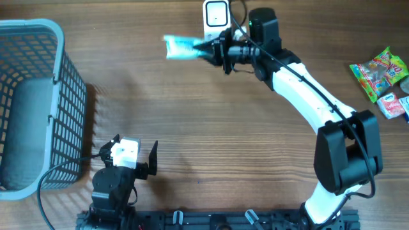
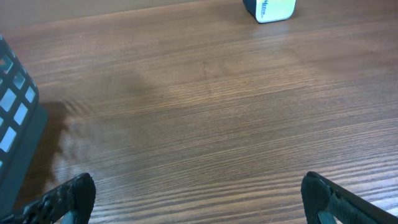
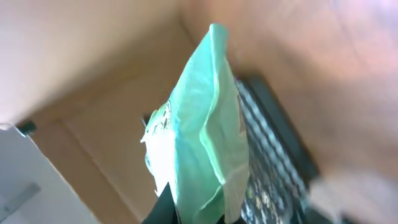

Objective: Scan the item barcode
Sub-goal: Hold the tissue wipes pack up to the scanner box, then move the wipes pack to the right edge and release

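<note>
Beside the scanner (image 1: 216,14), hold green packet (image 1: 181,47) pinched in right gripper (image 1: 204,48), turn barcode face squarely toward it; leave left gripper (image 1: 130,155) wide, idle.

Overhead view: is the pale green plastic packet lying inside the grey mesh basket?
No, the pale green plastic packet is gripped by the right tool beside the white box-shaped scanner, well away from the grey mesh basket.

Middle of the worktop (image 1: 211,121) lies open; a mesh basket (image 1: 71,108) blocks the left edge, a scanner (image 1: 216,13) the far edge, and snack packets (image 1: 381,70) the right.
</note>
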Available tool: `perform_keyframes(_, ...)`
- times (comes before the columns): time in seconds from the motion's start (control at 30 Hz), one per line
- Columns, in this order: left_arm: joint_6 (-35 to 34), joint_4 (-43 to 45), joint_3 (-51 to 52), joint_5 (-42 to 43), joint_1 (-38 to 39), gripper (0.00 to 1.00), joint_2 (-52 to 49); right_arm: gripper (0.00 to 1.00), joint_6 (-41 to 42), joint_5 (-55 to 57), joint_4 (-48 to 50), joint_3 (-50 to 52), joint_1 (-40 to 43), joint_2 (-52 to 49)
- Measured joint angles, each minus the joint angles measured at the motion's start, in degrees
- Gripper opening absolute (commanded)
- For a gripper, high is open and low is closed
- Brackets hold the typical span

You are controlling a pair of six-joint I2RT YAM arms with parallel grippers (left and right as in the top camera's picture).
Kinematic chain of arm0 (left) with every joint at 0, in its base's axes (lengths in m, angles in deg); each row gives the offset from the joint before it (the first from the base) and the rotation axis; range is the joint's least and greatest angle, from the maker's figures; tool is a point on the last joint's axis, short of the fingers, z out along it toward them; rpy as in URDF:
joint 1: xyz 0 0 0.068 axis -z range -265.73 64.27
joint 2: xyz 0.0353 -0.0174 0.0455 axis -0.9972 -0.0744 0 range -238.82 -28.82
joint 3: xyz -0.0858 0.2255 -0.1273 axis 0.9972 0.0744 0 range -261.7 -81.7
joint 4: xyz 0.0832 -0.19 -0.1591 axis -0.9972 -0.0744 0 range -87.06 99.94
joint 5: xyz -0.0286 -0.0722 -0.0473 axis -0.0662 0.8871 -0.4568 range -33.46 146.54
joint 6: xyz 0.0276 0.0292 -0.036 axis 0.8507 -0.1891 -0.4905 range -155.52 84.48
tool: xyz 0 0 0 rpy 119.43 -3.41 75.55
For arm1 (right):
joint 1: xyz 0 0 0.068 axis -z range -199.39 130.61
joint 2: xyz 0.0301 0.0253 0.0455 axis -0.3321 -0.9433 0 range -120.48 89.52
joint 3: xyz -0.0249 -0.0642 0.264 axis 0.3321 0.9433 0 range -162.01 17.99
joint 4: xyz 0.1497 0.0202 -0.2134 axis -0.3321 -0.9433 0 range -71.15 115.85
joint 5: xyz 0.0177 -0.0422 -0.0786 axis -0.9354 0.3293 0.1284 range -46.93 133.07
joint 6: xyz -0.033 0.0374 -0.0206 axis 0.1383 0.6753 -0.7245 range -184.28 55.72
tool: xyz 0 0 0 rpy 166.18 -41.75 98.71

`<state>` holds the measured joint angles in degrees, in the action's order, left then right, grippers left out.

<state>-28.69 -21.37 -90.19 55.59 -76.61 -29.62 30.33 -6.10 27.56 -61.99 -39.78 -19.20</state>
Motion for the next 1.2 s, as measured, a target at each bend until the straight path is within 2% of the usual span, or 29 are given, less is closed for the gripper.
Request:
perform_keyframes(0.13, 0.00, 0.00, 0.00, 0.00, 0.00, 1.00, 0.00, 0.05, -0.04, 14.03, 5.29, 0.04, 0.00, -0.02)
perform_keyframes(0.23, 0.00, 0.02, 0.00, 0.02, 0.00, 1.00, -0.02, 0.04, -0.42, 19.37, 21.22, -0.26, 0.02, -3.08)
perform_keyframes(0.4, 0.00, 0.00, 0.00, 0.02, 0.00, 1.00, -0.04, 0.05, 2.67, 25.20, 35.41, -0.81, 1.01, -18.34)
perform_keyframes(0.5, 0.00, 0.00, 0.00, 0.02, 0.00, 1.00, -0.04, 0.05, 3.72, 27.61, 34.80, -8.52, 1.36, -26.34)
perform_keyframes(0.6, 0.00, 0.00, 0.00, 0.02, 0.00, 1.00, -0.04, 0.05, 4.15, 28.44, 29.20, -17.46, 1.57, -29.05)
perform_keyframes(0.77, 0.00, 0.00, 0.00, 0.02, 0.00, 1.00, -0.04, 0.05, 3.72, 29.51, 25.49, -19.39, 1.79, -29.20)
perform_keyframes(0.83, 0.00, 0.00, 0.00, 0.02, 0.00, 1.00, -0.04, 0.05, 0.79, 28.35, 25.38, -19.39, 1.86, -29.20)
perform_keyframes(0.9, 0.00, 0.00, 0.00, 0.02, 0.00, 1.00, -0.04, 0.05, -2.80, 27.87, 21.16, -19.58, 2.08, -28.81)
perform_keyframes(0.97, 0.00, 0.02, 0.00, 0.02, 0.00, 1.00, -0.04, 0.04, -6.05, 27.06, 10.73, -19.45, 2.69, -26.14)
perform_keyframes(1.07, 0.00, 0.07, 0.00, 0.02, 0.00, 1.00, 0.00, 0.05, -9.97, 25.68, -12.52, -19.26, 6.64, -12.70)
perform_keyframes(1.1, 0.00, -0.07, 0.00, 0.02, 0.00, 1.00, 0.02, 0.04, -13.05, 25.81, -23.37, -20.04, 9.29, -6.91)
perform_keyframes(1.2, 0.00, -0.04, 0.00, 0.02, 0.00, 1.00, -0.07, 0.04, -20.48, 26.51, -45.53, -21.57, 20.46, 4.48)
